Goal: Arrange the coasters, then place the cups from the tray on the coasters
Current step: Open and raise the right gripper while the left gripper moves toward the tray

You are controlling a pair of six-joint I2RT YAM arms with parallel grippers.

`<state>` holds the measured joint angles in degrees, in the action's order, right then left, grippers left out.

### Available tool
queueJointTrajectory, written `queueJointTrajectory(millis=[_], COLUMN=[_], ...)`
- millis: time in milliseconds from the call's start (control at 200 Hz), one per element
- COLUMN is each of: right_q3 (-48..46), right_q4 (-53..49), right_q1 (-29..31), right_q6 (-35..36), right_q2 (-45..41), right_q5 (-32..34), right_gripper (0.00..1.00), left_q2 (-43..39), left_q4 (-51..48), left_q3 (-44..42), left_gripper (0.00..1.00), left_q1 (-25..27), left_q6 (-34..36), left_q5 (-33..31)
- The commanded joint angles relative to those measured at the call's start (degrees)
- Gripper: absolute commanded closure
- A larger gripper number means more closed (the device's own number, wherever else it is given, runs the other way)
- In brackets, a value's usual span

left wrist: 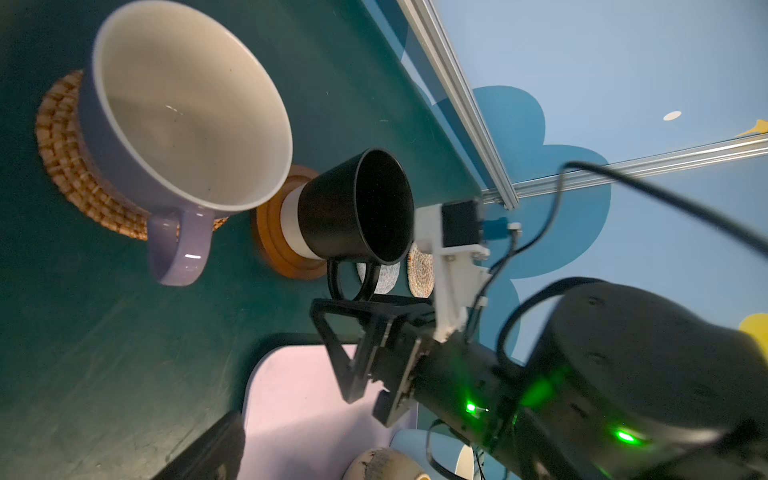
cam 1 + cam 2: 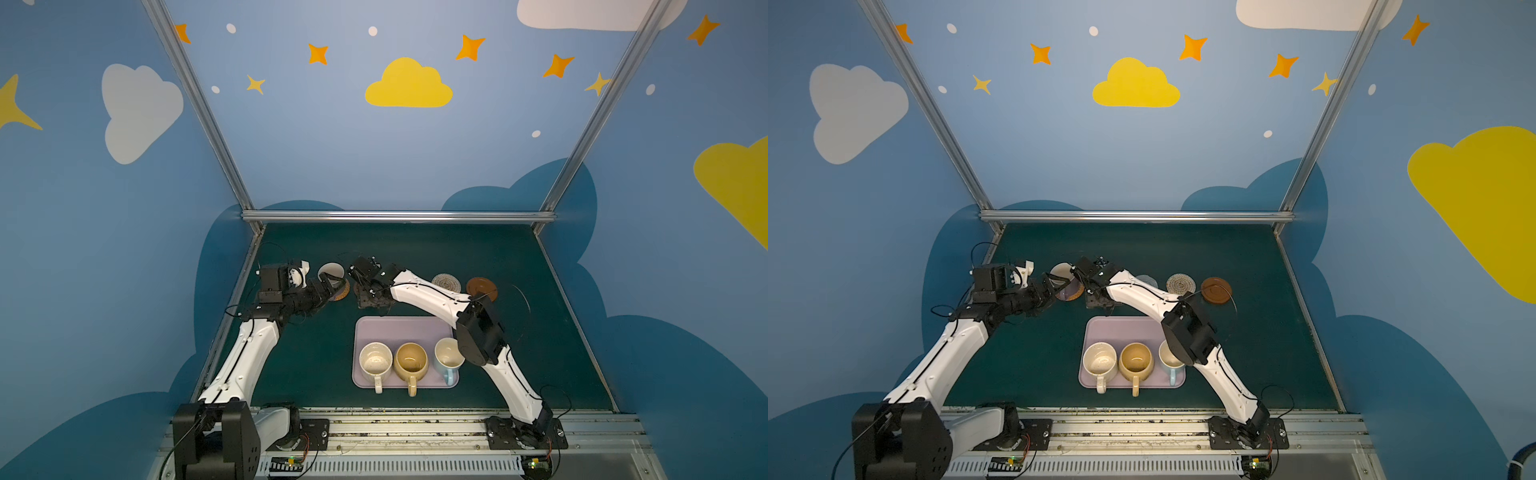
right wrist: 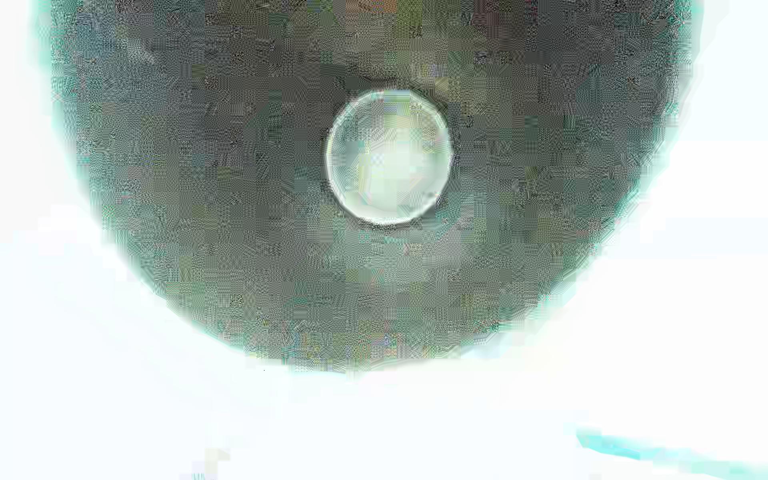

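Green table (image 2: 519, 332) bears the lilac tray (image 2: 399, 328) by its front edge, with the cream mug (image 2: 375, 360), mustard mug (image 2: 410, 361) and blue mug (image 2: 446, 356) turning their handles toward that edge, handy for pinching. Toward the back-left corner the lavender mug (image 1: 187, 104) rests on the rattan coaster (image 1: 62, 153) and the black mug (image 1: 345, 216) on a wooden coaster (image 1: 270, 232). With both seated, the right gripper (image 1: 345, 361) stands jaws apart at the black handle, and the left gripper (image 2: 336, 286) gapes empty.

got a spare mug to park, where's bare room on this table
Bare mat runs between the coaster row and the back rail, and left of the tray up to the left arm. The tray's far half is bare too. Crowded: around the lavender mug and black mug, and the tray's near edge.
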<state>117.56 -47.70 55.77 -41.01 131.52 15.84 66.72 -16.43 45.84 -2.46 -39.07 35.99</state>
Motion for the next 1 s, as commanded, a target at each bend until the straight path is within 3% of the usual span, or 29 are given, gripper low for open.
queueJointTrajectory(millis=[0, 195, 365, 501, 626, 871, 996], right_q3=[-3.72, -10.71, -17.84, -22.43, -27.08, -40.26, -44.19], right_q4=[2.88, 5.23, 9.21, 11.18, 12.58, 20.28, 21.33], right_q1=[0.66, 1.15, 1.71, 1.18, 0.13, -0.74, -1.28], right_q6=[1.12, 3.01, 6.24, 9.75, 10.05, 10.21, 9.28], right_q2=[-6.3, -14.31, -21.27, -25.73, -29.23, -38.78, -41.84], right_q5=[3.09, 6.96, 14.47, 12.73, 9.2, 6.72, 6.38], right_gripper=[0.24, 0.18, 0.13, 0.04, 0.04, 0.04, 0.04], left_q2=[-1.96, -5.03, -6.53, -8.86, -8.98, -9.81, -10.48], left_q4=[-6.94, -15.03, -19.01, -19.95, -22.57, -28.72, -27.2], left_q3=[2.17, 3.59, 3.53, 2.94, 2.85, 2.34, 1.49], left_gripper=[0.0, 0.0, 0.0, 0.0, 0.0, 0.0, 0.0], left_q1=[1.28, 8.18, 15.8, 20.12, 24.07, 35.59, 39.49], left_q6=[4.4, 8.22, 9.21, 8.71, 7.47, 2.99, 0.98], left_q5=[-2.1, -9.77, -14.87, -17.66, -19.06, -31.42, -31.79])
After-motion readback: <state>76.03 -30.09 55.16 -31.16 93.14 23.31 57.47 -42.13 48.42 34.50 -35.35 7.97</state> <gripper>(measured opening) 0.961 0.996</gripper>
